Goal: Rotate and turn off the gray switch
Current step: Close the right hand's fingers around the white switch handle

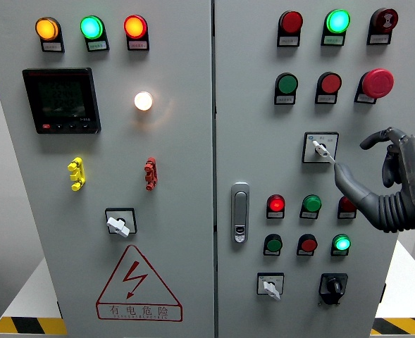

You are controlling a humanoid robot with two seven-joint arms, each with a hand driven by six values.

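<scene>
At right of the control cabinet, my right hand point(390, 186) reaches in from the pic's right edge; thumb stretched out, tip touching or just beside the white lever of the gray switch point(320, 148), upper-mid of the right door point(404, 282); index finger arched above, other fingers loosely curled; nothing gripped as yet, hand part-open. My guess: finger & thumb are set either side of the lever so a pinch can twist it; approach from the side keeps the knob in the camera's sight. Lever points down-right; whether that's on or off I can't tell; dial markings too small to read.

Similar switches sit elsewhere: one at lower left door point(120, 221), one at lower right door point(270, 284), beside a black knob point(332, 285); so picking the correct one matters. Door handle point(240, 211) sits well left of my fingers.

Hidden/cut off: my wrist & arm run out of frame at right; a red lamp point(346, 205) is partly behind my thumb; my left hand isn't in shot; labels under the lamps are unreadable; exact contact between thumb tip & lever is hard to make out.
</scene>
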